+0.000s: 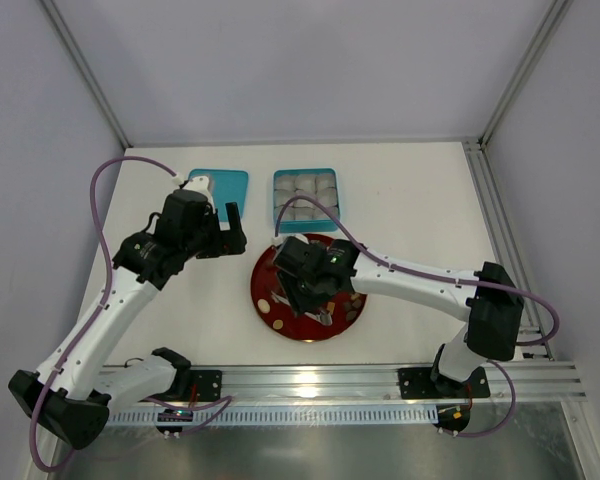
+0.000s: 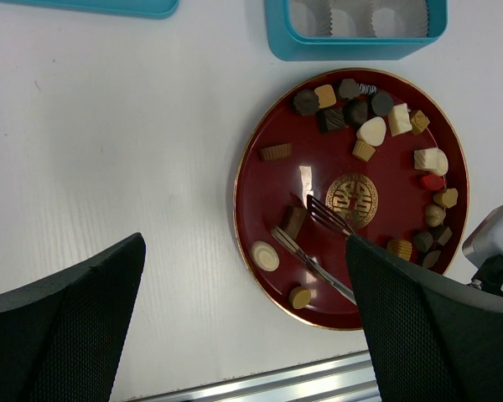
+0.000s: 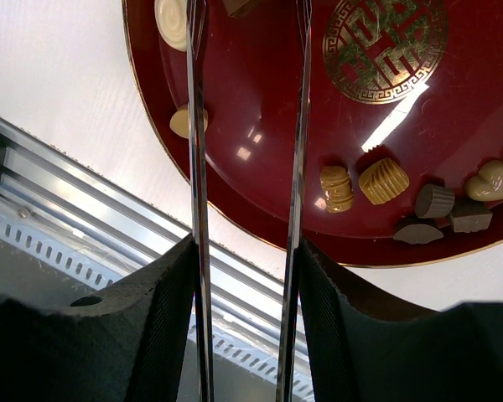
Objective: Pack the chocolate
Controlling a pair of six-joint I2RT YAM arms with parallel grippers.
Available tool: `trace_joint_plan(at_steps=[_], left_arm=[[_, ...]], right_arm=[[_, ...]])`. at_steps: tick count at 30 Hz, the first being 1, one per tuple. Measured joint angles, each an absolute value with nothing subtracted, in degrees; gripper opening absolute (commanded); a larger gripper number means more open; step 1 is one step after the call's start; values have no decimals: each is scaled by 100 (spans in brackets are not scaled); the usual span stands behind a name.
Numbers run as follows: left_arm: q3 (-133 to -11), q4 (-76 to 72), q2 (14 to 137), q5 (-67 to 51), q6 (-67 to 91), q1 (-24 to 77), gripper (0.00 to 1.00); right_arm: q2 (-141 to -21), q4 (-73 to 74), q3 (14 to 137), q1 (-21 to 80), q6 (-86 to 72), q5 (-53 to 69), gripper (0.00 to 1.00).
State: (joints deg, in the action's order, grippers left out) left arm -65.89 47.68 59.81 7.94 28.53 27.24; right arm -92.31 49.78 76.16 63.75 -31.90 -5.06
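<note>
Surface: I am looking down on a white table (image 1: 410, 200), with an aluminium rail (image 1: 310, 380) running along its near edge.
Room: pale walls (image 1: 280, 60) and metal corner posts are closing it in.
Chocolate: the chocolate (image 2: 373, 131) is lying loose on a red plate (image 2: 318, 159), with most pieces crowding one side of the rim.
Nearby: a teal box (image 2: 352, 48) of white paper cups (image 2: 352, 17) is sitting just beside the plate, and a teal lid (image 1: 225, 185) is lying left of the box.
Right claw: the right gripper (image 3: 245, 251) is squeezing metal tongs (image 3: 300, 126) between its pads. The tips are reaching over the plate, but I cannot tell whether they are touching a piece.
Left claw: the left gripper (image 2: 245, 247) is hanging near the lid with its jaws spread wide, holding nothing.
In the way: the right arm (image 1: 410, 280) is covering much of the plate from above.
</note>
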Motion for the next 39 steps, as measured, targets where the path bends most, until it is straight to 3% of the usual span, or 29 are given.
trace_joint_plan(at_steps=[28, 39], left_arm=[[-6587, 4766, 5937, 794, 2858, 2724, 100], [-6587, 4764, 5937, 794, 2908, 2724, 100]], right_arm=[[-9382, 5251, 7784, 6440, -3024, -628, 46], [-9445, 5330, 7865, 6431, -2969, -628, 37]])
